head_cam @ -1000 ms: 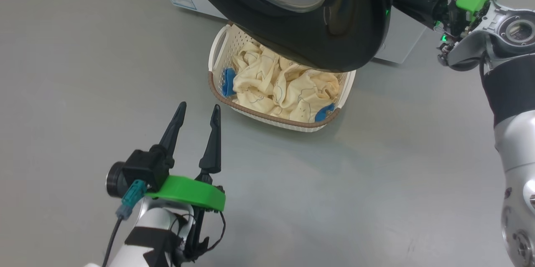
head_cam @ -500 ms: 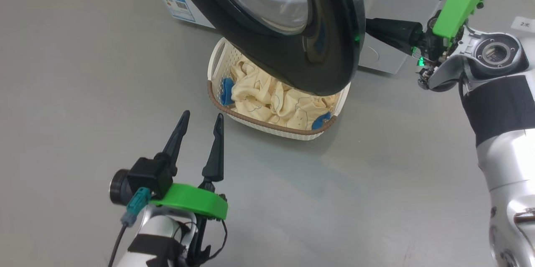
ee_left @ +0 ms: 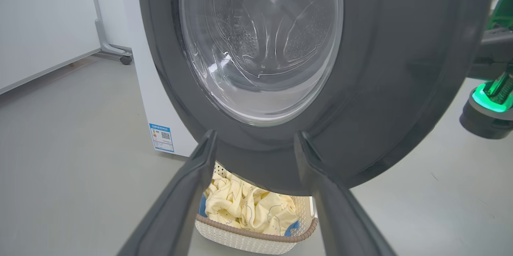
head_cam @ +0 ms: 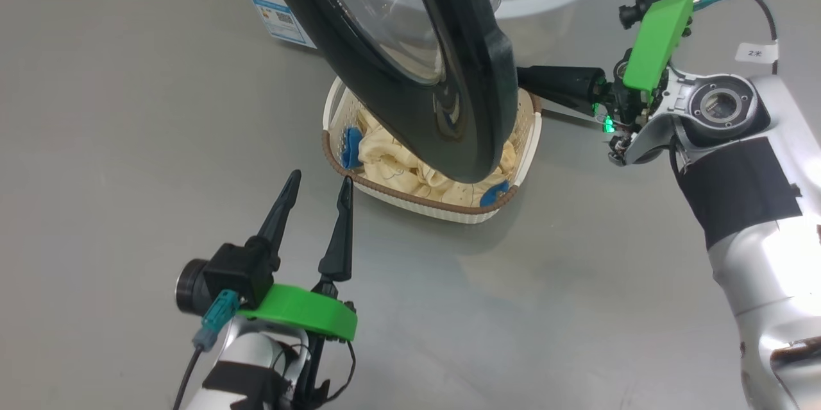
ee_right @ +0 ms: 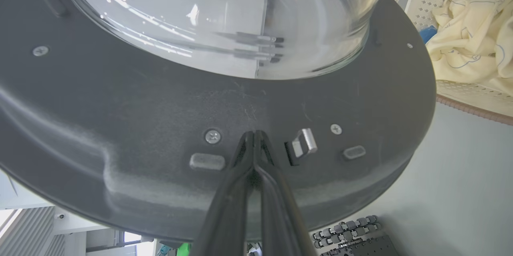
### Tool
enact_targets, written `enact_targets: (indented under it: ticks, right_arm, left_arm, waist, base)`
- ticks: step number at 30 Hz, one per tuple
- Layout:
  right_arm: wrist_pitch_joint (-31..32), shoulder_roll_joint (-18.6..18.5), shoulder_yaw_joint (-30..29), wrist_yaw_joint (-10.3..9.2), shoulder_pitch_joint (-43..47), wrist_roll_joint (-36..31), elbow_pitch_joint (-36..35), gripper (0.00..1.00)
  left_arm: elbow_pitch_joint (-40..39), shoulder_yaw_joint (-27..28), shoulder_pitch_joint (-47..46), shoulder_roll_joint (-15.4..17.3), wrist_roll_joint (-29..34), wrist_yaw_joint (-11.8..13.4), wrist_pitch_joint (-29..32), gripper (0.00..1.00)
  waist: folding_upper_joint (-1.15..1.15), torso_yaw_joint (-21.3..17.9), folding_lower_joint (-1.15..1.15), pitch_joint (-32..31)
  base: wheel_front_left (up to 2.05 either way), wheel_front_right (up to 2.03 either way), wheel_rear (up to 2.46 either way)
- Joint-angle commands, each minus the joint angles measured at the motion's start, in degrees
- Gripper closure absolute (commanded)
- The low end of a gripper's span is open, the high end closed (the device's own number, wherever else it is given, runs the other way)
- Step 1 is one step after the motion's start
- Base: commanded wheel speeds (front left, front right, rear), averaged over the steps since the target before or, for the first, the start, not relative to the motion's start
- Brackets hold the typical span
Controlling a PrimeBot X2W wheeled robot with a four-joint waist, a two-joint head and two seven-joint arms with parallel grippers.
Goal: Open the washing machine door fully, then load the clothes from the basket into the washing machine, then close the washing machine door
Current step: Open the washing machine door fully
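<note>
The washing machine door has swung wider against the clenched right gripper; left gripper spread.

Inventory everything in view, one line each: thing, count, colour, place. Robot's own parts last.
washing machine: one, white, behind the door.
blue label: one, on the machine's front.
washing machine door: one, glossy black with a clear glass bowl, partly open over the basket.
basket: one, cream with a brown rim, on the floor.
clothes: a heap, pale yellow with blue parts, in the basket.
floor: grey.
left gripper: one, dark, open, beside the basket.
right gripper: one, dark, shut, tips at the door's inner face.
</note>
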Motion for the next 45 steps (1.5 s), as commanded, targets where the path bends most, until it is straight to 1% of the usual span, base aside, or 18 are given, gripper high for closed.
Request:
enact_targets:
  ticks: [1, 10, 29, 38, 42, 45]
  right_arm:
    - [0.42, 1.76, 1.61, -0.15, 0.01, 1.06, -2.54, 1.0]
    - [-0.25, 1.77, 7.9, -0.15, 2.4, 5.66, -4.93, 1.0]
    - [-1.54, 1.77, 16.69, -0.15, 3.3, 12.02, -6.7, 1.0]
    - [-2.77, 1.77, 19.32, -0.15, 2.93, 13.46, -6.96, 1.0]
    - [-3.94, 1.67, 19.18, -0.15, 2.96, 13.86, -6.75, 1.0]
    - [-5.17, 0.59, 18.69, -0.15, 3.78, 13.4, -7.21, 1.0]
  left_arm:
    - [-1.97, 1.62, 0.19, 0.88, 0.55, 0.11, -0.65, 0.0]
    - [-2.14, 0.75, 0.83, 0.88, 0.62, 0.16, -0.65, 0.0]
    - [-1.98, 0.29, 1.57, 0.88, 0.7, -0.13, -0.65, 0.0]
    - [-2.15, 0.34, 1.68, 0.88, 0.6, 0.01, -0.65, 0.0]
    - [-2.11, 0.6, 2.0, 0.88, 0.63, 0.24, -0.65, 0.0]
    - [-1.97, 0.83, 2.45, 0.88, 0.79, 0.34, -0.65, 0.0]
  waist:
    - [0.0, 0.11, 0.0, -0.25]
    - [0.0, 0.59, 0.0, -1.51]
    - [0.0, 1.15, 0.0, -2.41]
    - [0.0, 1.18, 0.0, -2.41]
    - [0.0, 0.67, 0.0, -2.84]
    - [0.0, 0.02, 0.0, -3.77]
  base:
    - [0.0, 0.0, 0.0]
    - [0.0, 0.0, 0.0]
    - [0.0, 0.0, 0.0]
    - [0.0, 0.0, 0.0]
    - [0.0, 0.0, 0.0]
    - [0.0, 0.0, 0.0]
